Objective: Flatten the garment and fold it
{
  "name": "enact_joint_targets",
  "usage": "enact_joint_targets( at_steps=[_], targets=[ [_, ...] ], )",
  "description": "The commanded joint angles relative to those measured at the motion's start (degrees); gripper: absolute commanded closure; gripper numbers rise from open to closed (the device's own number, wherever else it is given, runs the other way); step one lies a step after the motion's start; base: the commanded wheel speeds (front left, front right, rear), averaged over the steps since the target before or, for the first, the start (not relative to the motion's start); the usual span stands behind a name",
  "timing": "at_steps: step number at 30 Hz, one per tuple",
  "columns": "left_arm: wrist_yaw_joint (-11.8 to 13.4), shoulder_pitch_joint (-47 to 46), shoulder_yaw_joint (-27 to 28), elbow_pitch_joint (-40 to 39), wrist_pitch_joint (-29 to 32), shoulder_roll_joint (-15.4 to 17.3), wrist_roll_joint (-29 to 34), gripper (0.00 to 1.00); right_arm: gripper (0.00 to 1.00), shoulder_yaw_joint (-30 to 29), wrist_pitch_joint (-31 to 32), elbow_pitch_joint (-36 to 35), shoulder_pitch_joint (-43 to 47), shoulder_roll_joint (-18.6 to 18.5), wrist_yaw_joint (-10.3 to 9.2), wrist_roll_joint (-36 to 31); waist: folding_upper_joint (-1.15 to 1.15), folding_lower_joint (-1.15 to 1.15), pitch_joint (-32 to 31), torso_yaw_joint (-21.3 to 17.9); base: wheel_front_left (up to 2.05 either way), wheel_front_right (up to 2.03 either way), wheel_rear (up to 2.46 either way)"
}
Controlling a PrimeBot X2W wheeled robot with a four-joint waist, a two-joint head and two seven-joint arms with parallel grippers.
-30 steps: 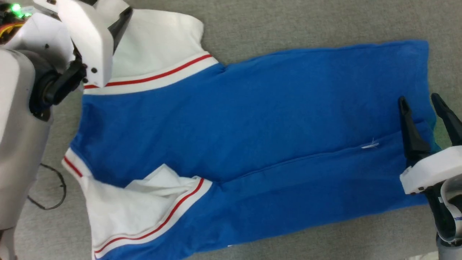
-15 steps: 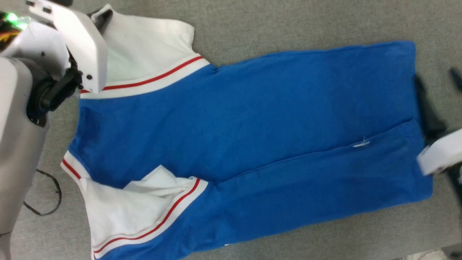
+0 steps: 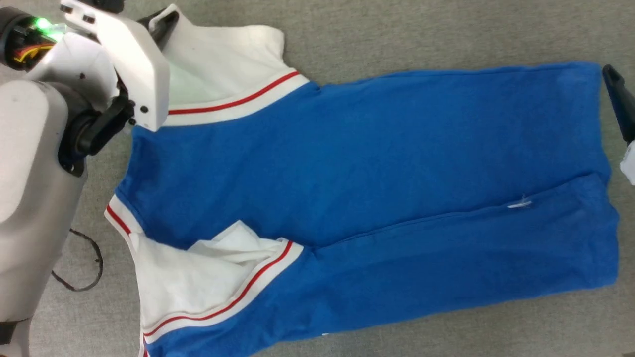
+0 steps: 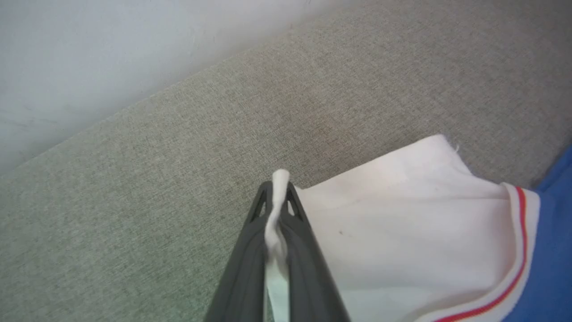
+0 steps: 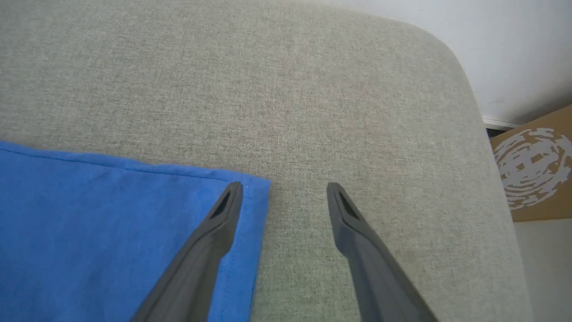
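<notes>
Your shirt lay spread across the middle of the head view. Its blue body ran left to right, with the neck end at the left and the hem at the right edge of the frame. The lower long side was folded up over the body, and that flap's edge slanted from the lower sleeve toward the hem. The lower sleeve was rumpled; the upper sleeve lay at the top left. Both were white with red-striped trim. A small white tag or thread sat on the blue near the flap's edge, too small to read.

Your left gripper was clamped on a pinch of the upper sleeve's white cloth, which bulged out past the fingertips. Your right gripper stood open at the hem's corner, one finger over the blue and the other over bare surface. I could not tell whether it touched.

The grey woven surface lay bare above the shirt and beyond the hem, and its rounded edge curved down the right of the right wrist view. Past that edge stood a cardboard box with a white print I could not read. A dark cable looped at the lower left of the head view.
</notes>
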Motion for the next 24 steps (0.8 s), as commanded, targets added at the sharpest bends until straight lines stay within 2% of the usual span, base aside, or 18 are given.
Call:
enact_joint_targets(
  at_steps=[1,10,11,12,18,24],
  targets=[
    [0.11,-0.71,-0.13,-0.11,-0.25,-0.16,0.58,1.00,0.00,0.77,0.23,0.92,-1.03,-0.32,-0.11,0.42,0.00,0.00,1.11,0.83,0.00,0.00,0.00],
    [0.32,-1.88,-0.24,-0.17,-0.10,-0.08,0.52,1.00,0.00,1.85,2.42,6.87,-2.18,1.04,-0.11,2.86,0.00,0.00,2.96,2.08,0.00,0.00,0.00],
    [0.32,-1.94,-0.26,-0.17,-0.12,-0.08,0.50,1.00,0.58,1.87,2.99,7.33,-2.38,1.20,-0.11,3.26,0.00,0.00,3.05,2.16,0.00,0.00,0.00],
    [0.33,-1.99,-0.28,-0.15,-0.14,-0.07,0.47,1.00,1.00,1.93,3.48,7.62,-2.60,1.22,-0.11,3.45,0.00,0.00,3.13,2.21,0.00,0.00,0.00],
    [0.55,-1.60,0.54,-0.27,-2.39,0.30,0.28,1.00,1.00,2.28,2.82,6.99,-3.84,1.13,-0.11,3.75,0.00,0.00,2.33,2.04,0.00,0.00,0.00],
    [1.47,0.37,3.68,-2.03,-10.25,0.16,-0.36,1.00,1.00,1.44,-0.70,5.94,-2.93,0.04,-0.11,3.39,0.00,0.00,-1.20,2.12,0.00,0.00,0.00]
  ],
)
